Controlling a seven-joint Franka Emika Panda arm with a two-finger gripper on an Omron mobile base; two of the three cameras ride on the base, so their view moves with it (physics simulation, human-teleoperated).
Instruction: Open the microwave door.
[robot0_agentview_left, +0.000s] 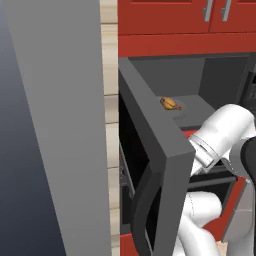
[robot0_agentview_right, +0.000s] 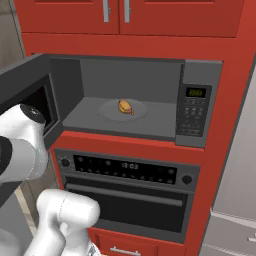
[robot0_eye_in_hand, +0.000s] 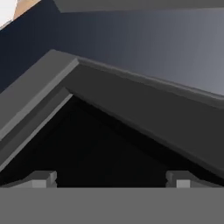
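Red cabinets (robot0_agentview_right: 75, 17) with grey bar handles (robot0_agentview_right: 116, 10) run overhead, and a black-fronted oven (robot0_agentview_right: 127, 192) sits below in the same red surround. A tall grey panel (robot0_agentview_left: 60, 125) stands at the left beside a pale wood strip (robot0_agentview_left: 111, 115).

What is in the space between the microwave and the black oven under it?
A red cabinet strip separates the microwave above from the oven below, clearly shown in the right base view.

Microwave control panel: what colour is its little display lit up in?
Green digits on the black control panel, clearest in the right base view.
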